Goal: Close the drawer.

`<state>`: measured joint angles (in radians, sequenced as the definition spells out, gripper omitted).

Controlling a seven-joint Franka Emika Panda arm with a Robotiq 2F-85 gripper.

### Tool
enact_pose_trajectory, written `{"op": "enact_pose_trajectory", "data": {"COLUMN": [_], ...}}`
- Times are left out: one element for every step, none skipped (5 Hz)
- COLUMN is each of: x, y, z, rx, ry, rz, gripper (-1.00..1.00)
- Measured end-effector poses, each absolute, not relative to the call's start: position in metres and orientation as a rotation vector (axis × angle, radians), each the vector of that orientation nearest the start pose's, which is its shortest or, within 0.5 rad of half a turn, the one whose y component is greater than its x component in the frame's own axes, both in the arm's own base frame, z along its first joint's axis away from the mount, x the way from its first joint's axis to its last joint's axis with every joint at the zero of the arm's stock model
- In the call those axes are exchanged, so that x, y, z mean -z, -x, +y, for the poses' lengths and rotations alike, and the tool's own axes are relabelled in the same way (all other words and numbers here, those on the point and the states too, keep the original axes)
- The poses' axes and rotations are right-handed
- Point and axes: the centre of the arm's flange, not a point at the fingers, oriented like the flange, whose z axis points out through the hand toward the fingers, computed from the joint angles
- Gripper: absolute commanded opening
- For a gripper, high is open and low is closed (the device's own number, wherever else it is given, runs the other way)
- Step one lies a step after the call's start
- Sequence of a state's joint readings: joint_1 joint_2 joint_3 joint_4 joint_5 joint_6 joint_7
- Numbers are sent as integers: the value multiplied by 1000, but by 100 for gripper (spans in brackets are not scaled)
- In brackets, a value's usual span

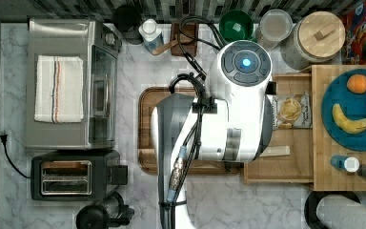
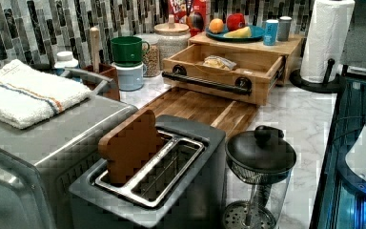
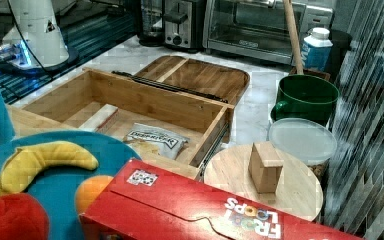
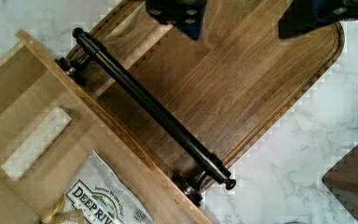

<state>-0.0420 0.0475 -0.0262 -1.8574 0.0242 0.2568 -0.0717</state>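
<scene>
The drawer (image 2: 255, 67) stands pulled out from under the light wood block, over the edge of a walnut cutting board (image 2: 195, 107). Its long black bar handle (image 4: 154, 107) runs across the front panel. Inside the drawer (image 4: 9, 93) lie a chip bag (image 4: 102, 200) and a pale wooden strip (image 4: 37, 142). My gripper (image 4: 242, 18) hangs open above the cutting board (image 4: 242, 88), a short way off the handle and touching nothing. In the top view my arm (image 1: 228, 109) covers the board and the front of the drawer (image 1: 286, 167). The right view shows the drawer (image 3: 145, 102) from behind, with its handle (image 3: 165, 85).
A toaster oven (image 1: 66, 86), a toaster (image 1: 71, 176) and a French press (image 2: 259, 157) stand on the marble counter. A blue plate of fruit (image 1: 357, 109) sits on the block above the drawer. Cups and jars line the backsplash, and a paper towel roll (image 2: 326, 38) stands on the other side of the block.
</scene>
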Motion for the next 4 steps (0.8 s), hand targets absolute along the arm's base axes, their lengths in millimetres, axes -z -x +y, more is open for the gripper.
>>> {"op": "enact_pose_trajectory", "data": {"x": [-483,-481,-476,-458], "y": [-567,-566,-567,-566], "z": [-41,-46,-45,-32], "rx": [-108,-114,-57,35], "ry": [2895,2888,2896,2976], "rz": [1216,1232,1182,985], "gripper": [-100,100,100,100]}}
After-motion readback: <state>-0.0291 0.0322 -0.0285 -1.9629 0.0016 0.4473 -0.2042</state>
